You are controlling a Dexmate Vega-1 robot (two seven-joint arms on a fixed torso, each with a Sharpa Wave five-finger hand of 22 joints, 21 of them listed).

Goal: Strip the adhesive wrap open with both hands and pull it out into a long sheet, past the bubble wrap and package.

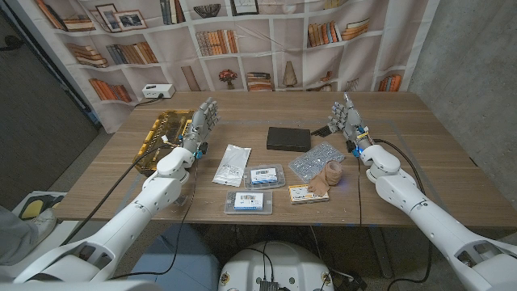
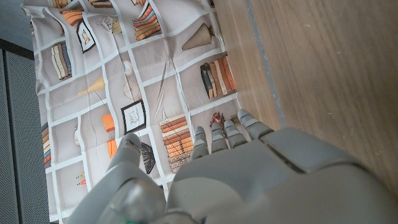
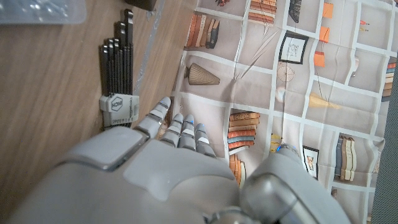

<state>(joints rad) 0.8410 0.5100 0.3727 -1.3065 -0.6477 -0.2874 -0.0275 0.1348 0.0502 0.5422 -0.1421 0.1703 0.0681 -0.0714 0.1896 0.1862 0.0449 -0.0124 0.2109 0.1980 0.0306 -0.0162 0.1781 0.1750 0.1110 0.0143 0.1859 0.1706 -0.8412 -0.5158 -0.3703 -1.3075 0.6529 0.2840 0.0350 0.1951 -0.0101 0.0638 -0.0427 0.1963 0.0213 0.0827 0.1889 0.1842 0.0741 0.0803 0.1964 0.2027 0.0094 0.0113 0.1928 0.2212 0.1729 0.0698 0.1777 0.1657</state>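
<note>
Nothing of the task has begun. In the head view the left hand (image 1: 202,123) is raised above the worktop (image 1: 420,137) on the robot's left side, fingers extended and apart, grasping nothing; the right hand (image 1: 346,115) is raised the same way on the right, also released and empty.

The adhesive wrap (image 1: 332,175) — a tan roll — sits near the middle of the worktop, nearer the right hand, touching the bubble wrap (image 1: 313,160) just behind it and a small package (image 1: 304,193) at its front edge. Beyond them lies a black box (image 1: 288,138); to the left are a white pouch (image 1: 231,164) and two clear labelled packs (image 1: 264,176).

The step in hand looks like the approach. The next move probably calls for both hands to come down and inward to the roll: one to pin or grip its body, the other to find the loose end, which cannot be made out from here. The crowding bubble wrap could be dragged along.

The left wrist view shows its hand's back against bare wood and the bookshelf backdrop (image 2: 124,81), confirming nothing is held. The right wrist view adds what the head view leaves small — a set of black hex keys (image 3: 118,59) in a labelled clip lying just past the fingers (image 3: 180,127).
</note>
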